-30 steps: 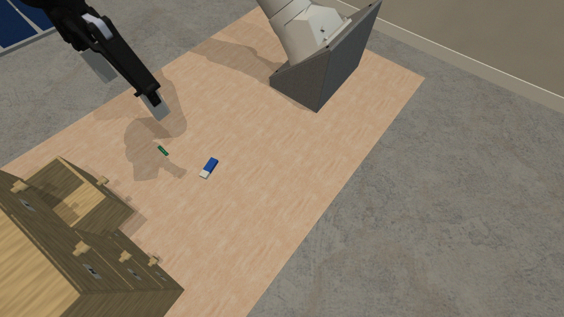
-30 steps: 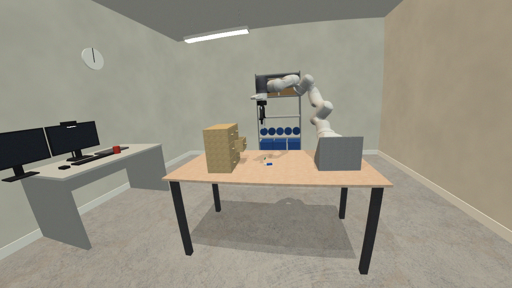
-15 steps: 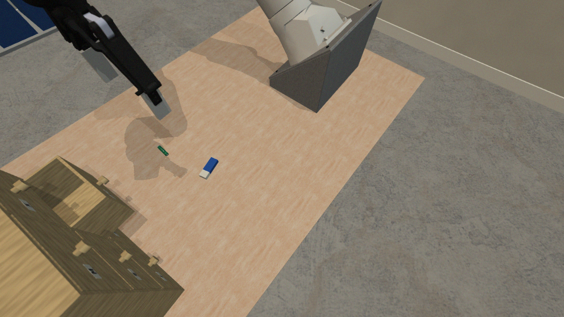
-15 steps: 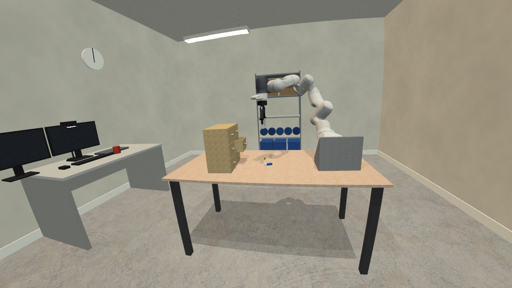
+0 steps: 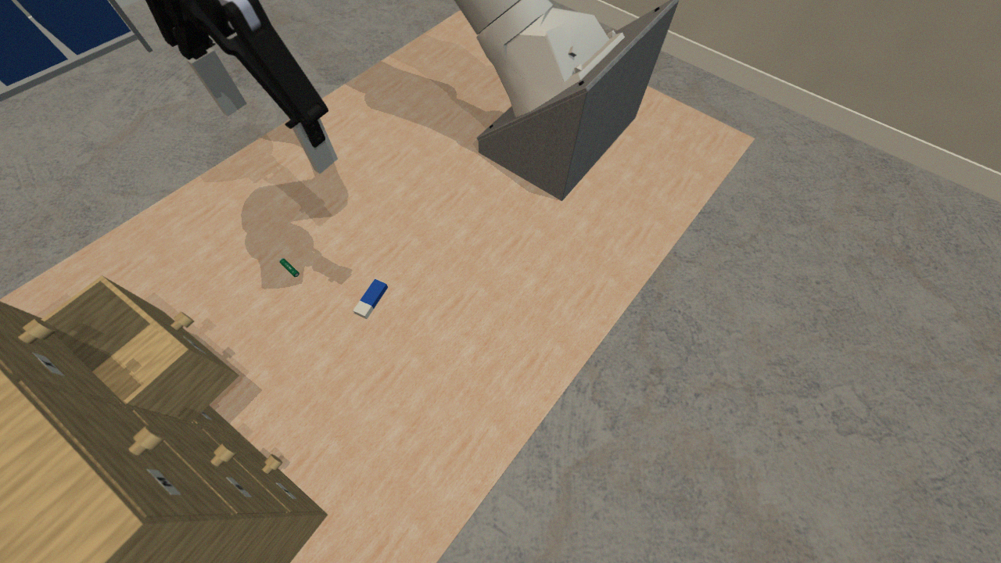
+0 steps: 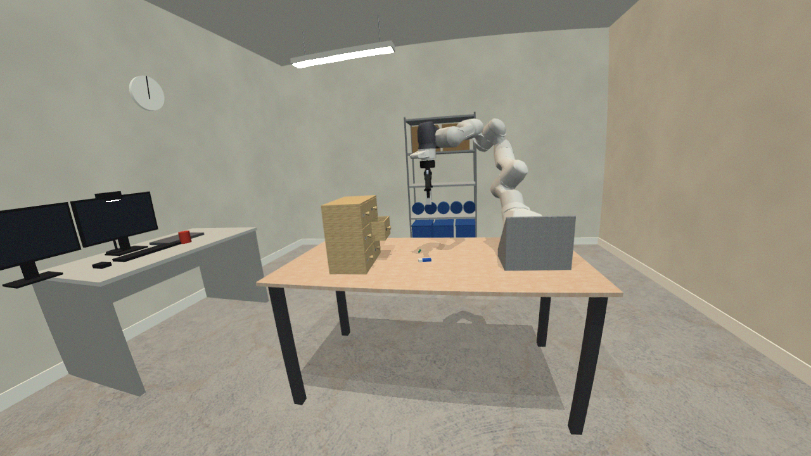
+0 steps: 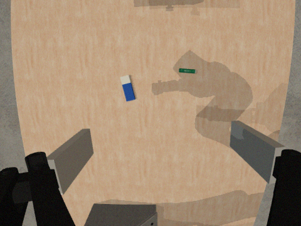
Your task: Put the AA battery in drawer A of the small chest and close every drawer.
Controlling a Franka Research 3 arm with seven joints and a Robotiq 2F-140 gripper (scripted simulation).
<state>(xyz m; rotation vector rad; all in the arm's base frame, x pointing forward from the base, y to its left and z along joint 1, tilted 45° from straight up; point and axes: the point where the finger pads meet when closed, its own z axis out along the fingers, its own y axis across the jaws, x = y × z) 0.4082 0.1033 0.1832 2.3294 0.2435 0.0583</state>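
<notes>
Hanging above the counter (image 5: 454, 335) (image 6: 453, 277) (image 7: 78, 47): one pincer (image 5: 277, 136) (image 6: 427, 201) (image 7: 161, 137), open, fingers wide apart. Item: one green battery (image 5: 288, 267) (image 6: 419, 250) (image 7: 187, 71), lying on the counter within a shadow. Item: one blue-and-white eraser (image 5: 370, 299) (image 6: 424, 260) (image 7: 128, 88), flat, near the battery. Item: one wooden chest (image 5: 55, 475) (image 6: 344, 235), upright, one drawer (image 5: 188, 381) (image 6: 383, 228) pulled out; its letter is unreadable. Farther back: one metal shelf (image 6: 439, 119).

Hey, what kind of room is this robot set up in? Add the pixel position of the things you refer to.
Probably an office doubling as a robotics workspace: monitors (image 6: 113, 221) on a side desk (image 6: 187, 249), shelving (image 6: 406, 187) with blue bins (image 6: 443, 228), and an arm (image 6: 509, 164) on the table (image 6: 453, 277).
</notes>
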